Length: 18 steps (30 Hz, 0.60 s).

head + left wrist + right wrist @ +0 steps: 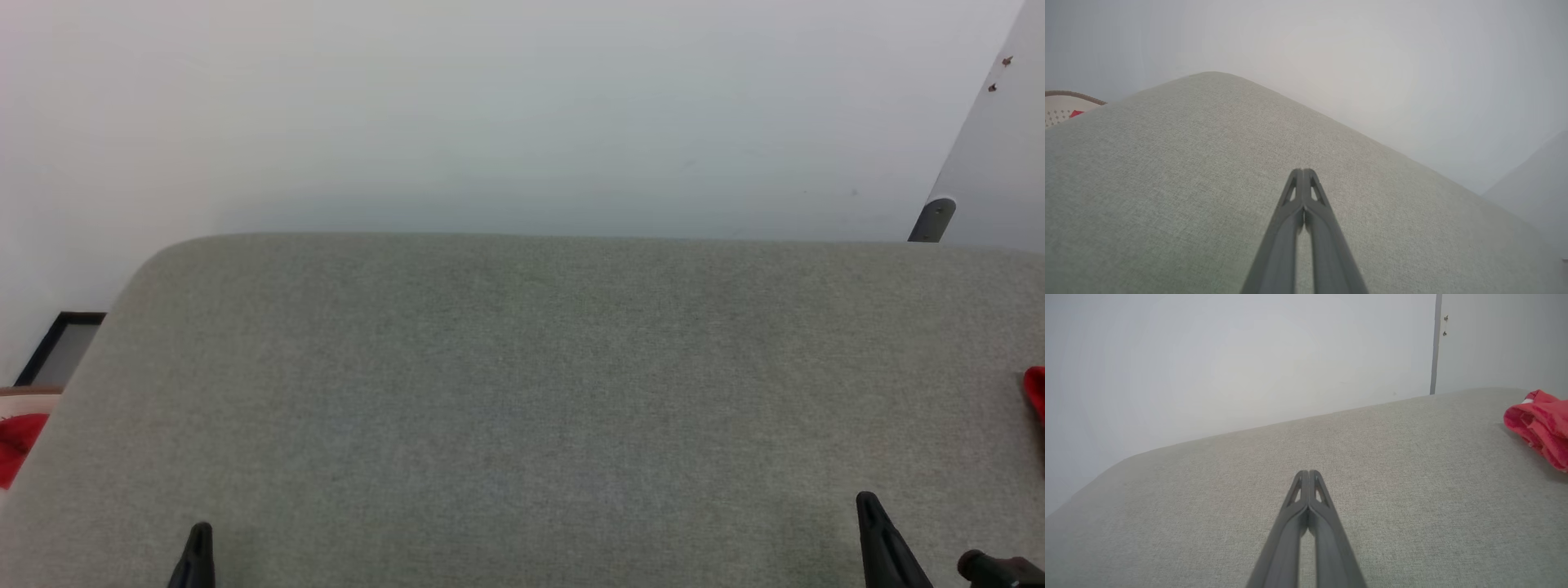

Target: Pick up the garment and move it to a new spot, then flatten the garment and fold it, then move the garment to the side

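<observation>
- My left claw is pinched fully together with nothing in it, its tips over bare grey cushion.
- My right claw is likewise closed and empty.
- I take the garment to be the red cloth with dark marks far out to the left of the left claw, off the cushion in a pale basket. Too little shows to be sure.
- A red bundle lies ahead and right of the right claw, well apart.
- My read: nothing is begun. Pick-up, flattening, folding and setting aside are all left.
</observation>
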### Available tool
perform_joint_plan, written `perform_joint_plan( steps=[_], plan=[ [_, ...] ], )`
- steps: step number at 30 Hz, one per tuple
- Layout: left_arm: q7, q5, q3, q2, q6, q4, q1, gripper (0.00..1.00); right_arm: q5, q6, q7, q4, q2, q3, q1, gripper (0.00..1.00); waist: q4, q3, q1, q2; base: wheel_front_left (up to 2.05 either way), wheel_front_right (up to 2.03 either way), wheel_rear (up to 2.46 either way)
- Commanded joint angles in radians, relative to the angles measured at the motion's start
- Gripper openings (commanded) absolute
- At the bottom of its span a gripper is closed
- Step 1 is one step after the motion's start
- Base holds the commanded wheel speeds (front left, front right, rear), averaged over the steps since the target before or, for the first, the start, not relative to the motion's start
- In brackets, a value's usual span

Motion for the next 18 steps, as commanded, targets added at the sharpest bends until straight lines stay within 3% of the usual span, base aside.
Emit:
perform_joint_plan(
  steps=[1, 18],
  plan=[
    [0.006, -0.033, 0.007, 0.007, 0.000, -0.011, -0.029, 0.00, 0.043, 0.000, 0.006, -0.010, -0.004, -0.005, -0.029, 0.00, -0.001, 0.001, 0.0000, 0.0000, 0.00, 0.00, 0.00],
    [0.075, -0.250, 0.007, -0.036, -0.001, 0.003, -0.086, 0.00, 0.342, 0.000, 0.073, 0.014, -0.007, -0.020, -0.080, 0.00, -0.007, 0.011, 0.0000, 0.0000, 0.00, 0.00, 0.00]
  ],
)
